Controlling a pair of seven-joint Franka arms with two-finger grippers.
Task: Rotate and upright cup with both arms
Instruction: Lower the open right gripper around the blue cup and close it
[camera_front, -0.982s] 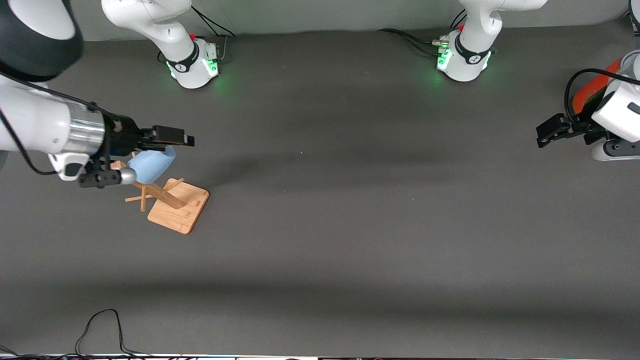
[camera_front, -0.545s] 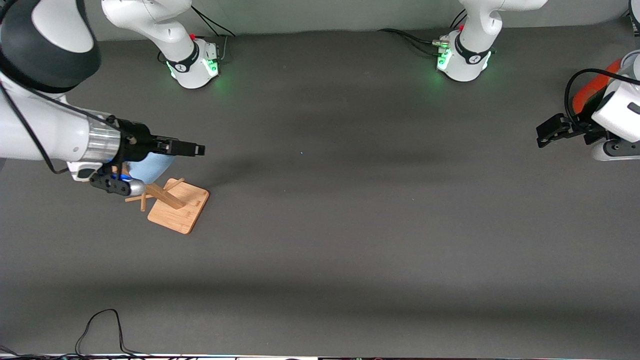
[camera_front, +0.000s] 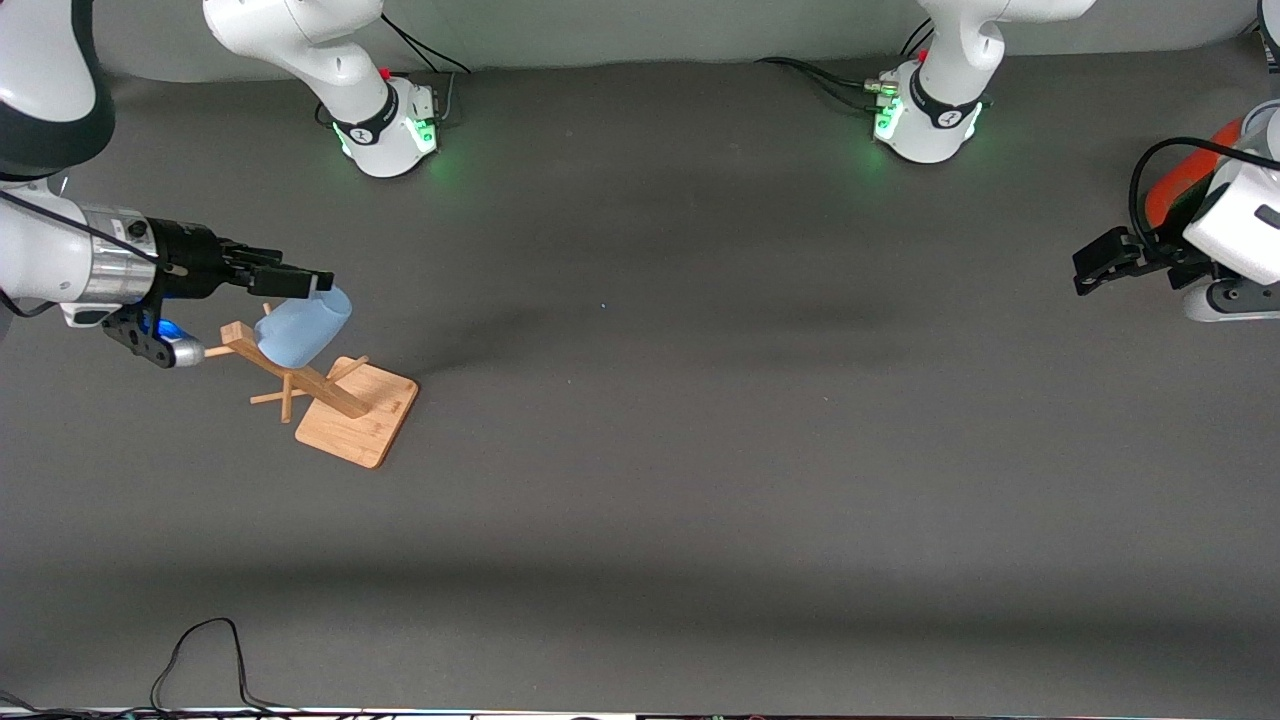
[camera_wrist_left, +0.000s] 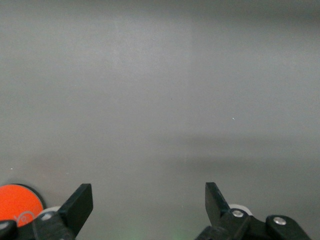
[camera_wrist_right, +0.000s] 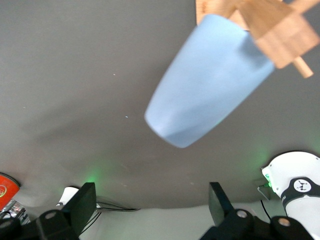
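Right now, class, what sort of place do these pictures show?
Probably a robotics lab bench. Two white arms are bolted to a dark table. The right gripper hangs open over a blue cup hung on a wooden rack; the left gripper waits open at the table's end.

I'm running this in a robot lab: two white arms on green-lit bases (camera_front: 400, 125) bolted along a bare dark grey table (camera_front: 700, 450), loose cables (camera_front: 200, 660) trailing at its edge, plain grey wall

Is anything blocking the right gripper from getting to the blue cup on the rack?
Nothing visible does. The right gripper, open, sits beside the cup, which hangs on a peg of the wooden rack.
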